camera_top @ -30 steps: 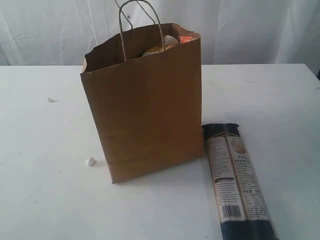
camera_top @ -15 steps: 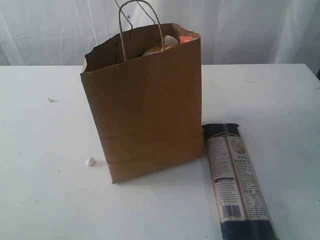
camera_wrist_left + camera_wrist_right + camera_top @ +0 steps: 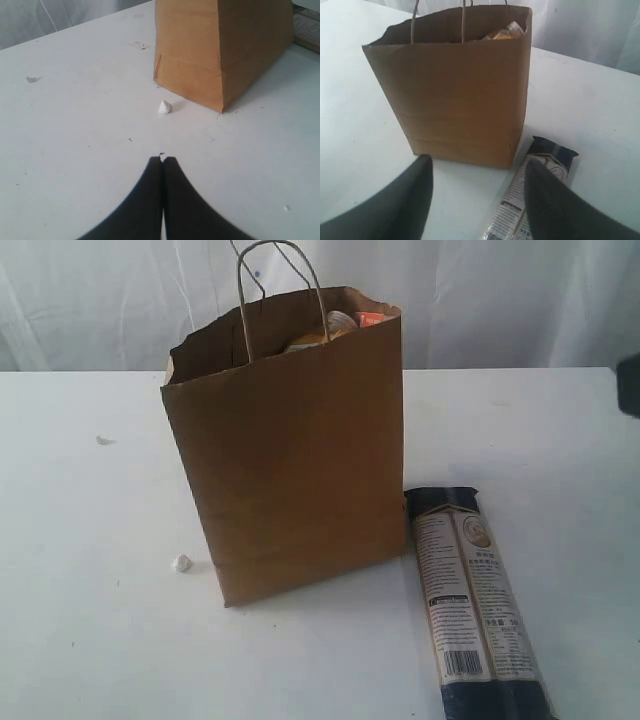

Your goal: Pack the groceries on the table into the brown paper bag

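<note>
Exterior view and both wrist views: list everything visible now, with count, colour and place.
brown paper bag: one, kraft brown, upright mid-table
groceries inside: count hidden, yellow and orange tops at the rim
long dark pasta pack: one, dark with pale label, flat, right of the bag
white lump: one, by the bag's left base corner
table: one, white
left claw: black, shut, empty
right claw: black, open, empty, facing the bag

Pasta pack (image 3: 478, 595) (flat) right of bag (image 3: 290, 450)
</note>
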You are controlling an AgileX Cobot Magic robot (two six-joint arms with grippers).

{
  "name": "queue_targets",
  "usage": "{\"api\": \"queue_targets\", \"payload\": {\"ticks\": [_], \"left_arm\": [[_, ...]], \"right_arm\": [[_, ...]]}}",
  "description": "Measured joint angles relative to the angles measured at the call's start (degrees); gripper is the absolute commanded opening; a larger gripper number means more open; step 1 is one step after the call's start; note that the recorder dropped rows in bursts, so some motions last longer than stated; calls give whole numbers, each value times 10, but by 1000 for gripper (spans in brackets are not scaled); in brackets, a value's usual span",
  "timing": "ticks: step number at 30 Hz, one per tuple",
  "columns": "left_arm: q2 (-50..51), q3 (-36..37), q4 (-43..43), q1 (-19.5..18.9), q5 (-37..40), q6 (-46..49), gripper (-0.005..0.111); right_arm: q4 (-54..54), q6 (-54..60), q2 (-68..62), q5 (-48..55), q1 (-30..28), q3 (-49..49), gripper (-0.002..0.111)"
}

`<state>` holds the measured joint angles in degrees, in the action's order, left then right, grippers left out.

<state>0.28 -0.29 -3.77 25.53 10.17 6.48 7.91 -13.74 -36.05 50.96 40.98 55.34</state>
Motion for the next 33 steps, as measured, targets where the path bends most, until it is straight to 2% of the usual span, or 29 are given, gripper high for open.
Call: {"api": "queue_targets", "payload": {"ticks": [10, 18, 22, 25, 29, 33], "left_arm": [[0, 0, 8, 0, -15, 0, 0], [0, 0, -46, 0, -56, -74, 0], [0, 0, -127, 0, -79, -192, 0], [0, 0, -153, 0, -74, -272, 0], [-1, -41, -161, 0, 34, -319, 0], [27, -129, -140, 0, 170, -323, 0]], "right_arm": [[-4, 5, 116, -10, 0, -152, 0], [-4, 9, 163, -11, 0, -231, 0], [-5, 9, 167, -15, 0, -252, 0], [-15, 9, 167, -21, 0, -263, 0], [-27, 9, 170, -27, 0, -266, 0], [-30, 9, 170, -41, 0, -266, 0]]}}
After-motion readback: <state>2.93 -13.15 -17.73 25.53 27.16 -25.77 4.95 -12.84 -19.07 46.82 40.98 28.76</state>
